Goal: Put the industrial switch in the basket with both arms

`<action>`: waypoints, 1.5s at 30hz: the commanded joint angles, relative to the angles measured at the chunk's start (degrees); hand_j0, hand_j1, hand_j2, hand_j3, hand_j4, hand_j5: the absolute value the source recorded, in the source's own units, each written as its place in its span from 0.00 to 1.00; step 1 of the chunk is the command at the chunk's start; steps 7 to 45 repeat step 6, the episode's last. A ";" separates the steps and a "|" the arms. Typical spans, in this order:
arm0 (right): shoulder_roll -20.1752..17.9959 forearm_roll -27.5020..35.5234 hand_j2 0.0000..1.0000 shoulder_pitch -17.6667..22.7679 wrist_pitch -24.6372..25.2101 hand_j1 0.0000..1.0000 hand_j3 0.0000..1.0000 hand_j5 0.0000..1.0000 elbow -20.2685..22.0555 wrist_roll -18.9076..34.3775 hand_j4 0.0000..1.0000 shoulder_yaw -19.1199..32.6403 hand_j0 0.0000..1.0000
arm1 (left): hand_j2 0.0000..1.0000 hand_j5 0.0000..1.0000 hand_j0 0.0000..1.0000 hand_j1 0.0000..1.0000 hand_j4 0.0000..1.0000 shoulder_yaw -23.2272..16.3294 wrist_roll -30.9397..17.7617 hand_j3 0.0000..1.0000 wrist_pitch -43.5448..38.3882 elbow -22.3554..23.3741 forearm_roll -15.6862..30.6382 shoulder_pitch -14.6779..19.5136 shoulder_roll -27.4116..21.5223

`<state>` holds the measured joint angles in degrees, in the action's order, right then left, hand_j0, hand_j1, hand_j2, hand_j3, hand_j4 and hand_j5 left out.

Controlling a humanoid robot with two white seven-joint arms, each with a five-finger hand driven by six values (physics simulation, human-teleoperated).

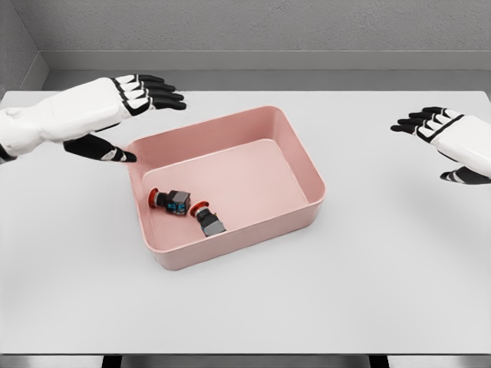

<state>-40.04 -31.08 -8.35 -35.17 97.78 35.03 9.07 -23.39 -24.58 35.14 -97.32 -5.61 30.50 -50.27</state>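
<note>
Both small red-capped, dark-bodied industrial switches (187, 208) already lie inside your pink plastic basket (303, 165), toward its 8 o'clock corner. Your left hand (130, 96) and right hand (437, 130) hover open, empty. The switches look rigid and light; grip one by the boxy body.

In front of me is a pale grey table (368, 291), its near edge running along the bottom of my view. Directly on it rests one thing, a pink basket (307, 165) (rectangular, slightly turned), just left of centre.
</note>
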 commanded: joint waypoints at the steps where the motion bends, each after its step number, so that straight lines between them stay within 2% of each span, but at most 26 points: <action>1: -0.04 0.32 1.00 0.09 0.17 1.00 1.00 1.00 0.13 -0.03 1.00 -0.02 1.00 | 1.00 1.00 1.00 1.00 1.00 2.12 -0.12 1.00 -0.14 2.40 0.69 -0.09 -1.67; 5: 0.05 0.32 1.00 0.09 0.17 1.00 1.00 1.00 0.05 -0.03 1.00 -0.11 1.00 | 1.00 1.00 1.00 1.00 1.00 2.03 -0.21 1.00 -0.14 4.07 0.34 -1.58 -2.82; 6: -0.04 0.32 1.00 0.00 0.17 1.00 1.00 1.00 0.13 -0.03 1.00 -0.11 1.00 | 1.00 1.00 1.00 1.00 1.00 2.38 -0.21 1.00 -0.14 3.98 0.25 -3.25 -2.90; 45: -0.04 0.32 1.00 0.00 0.17 1.00 1.00 1.00 0.13 -0.03 1.00 -0.11 1.00 | 1.00 1.00 1.00 1.00 1.00 2.38 -0.21 1.00 -0.14 3.98 0.25 -3.25 -2.90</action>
